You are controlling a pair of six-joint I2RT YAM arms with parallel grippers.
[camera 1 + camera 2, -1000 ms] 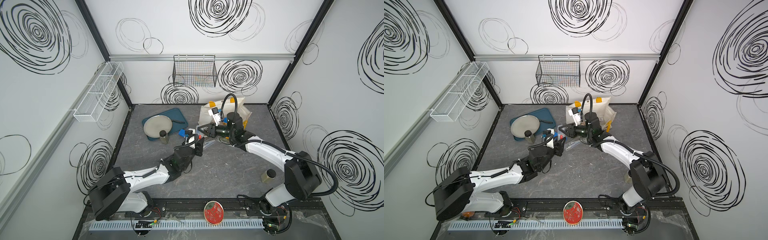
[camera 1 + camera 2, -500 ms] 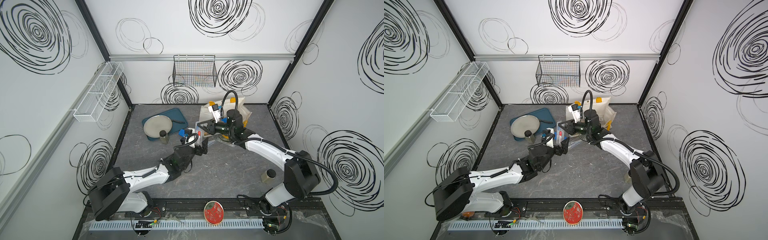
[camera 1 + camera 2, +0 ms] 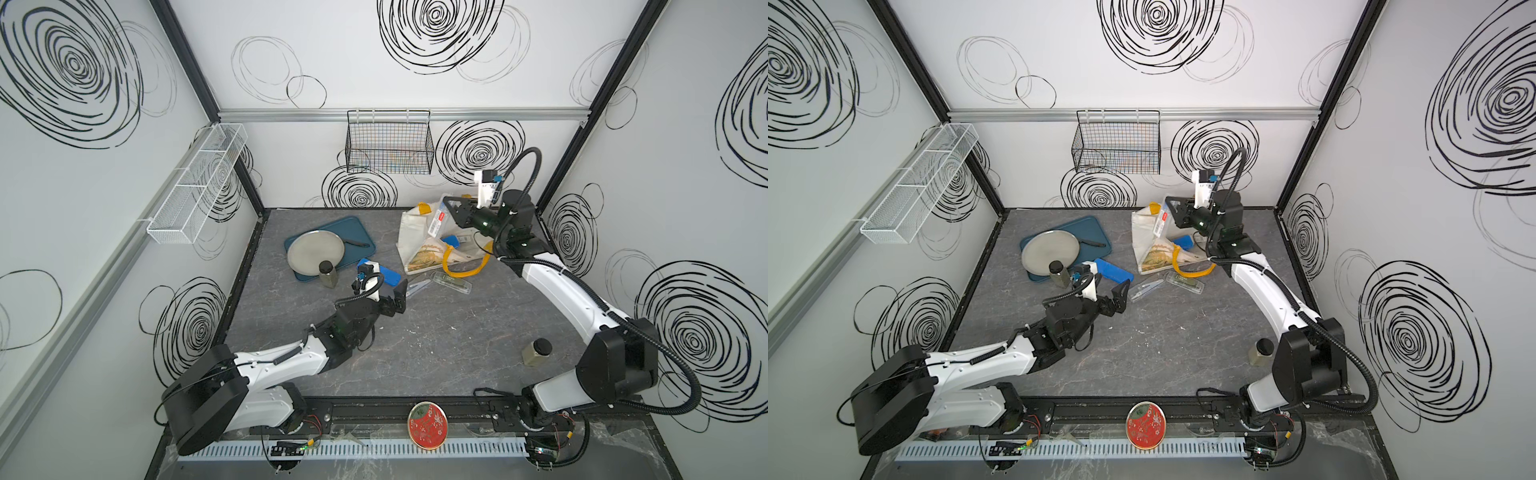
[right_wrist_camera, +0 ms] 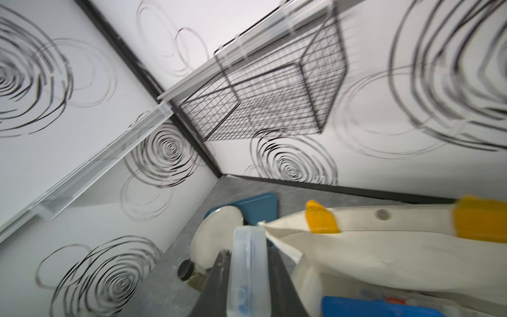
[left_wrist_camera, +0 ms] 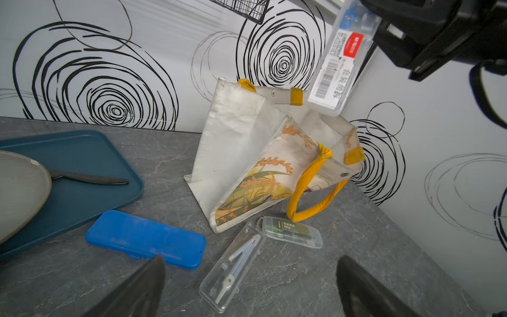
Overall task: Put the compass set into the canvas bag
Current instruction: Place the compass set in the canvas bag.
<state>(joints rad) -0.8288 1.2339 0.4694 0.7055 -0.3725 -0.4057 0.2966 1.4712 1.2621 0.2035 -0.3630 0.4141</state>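
Observation:
The compass set is a clear plastic case with a red label and a barcode. My right gripper is shut on it and holds it in the air, slanting down over the open mouth of the canvas bag. The bag stands slumped at the back right, with yellow handles and a printed field. My left gripper is open and empty, well above the table. A second clear case with a white compass lies just in front of it.
A blue flat case and a clear case with green contents lie near the bag. Another blue case is inside it. A teal tray holds a frying pan. Jars stand on the table.
My left gripper has opened, let go of the labelled case and drawn back. The right gripper has carried that case up and to the back right, over the bag.

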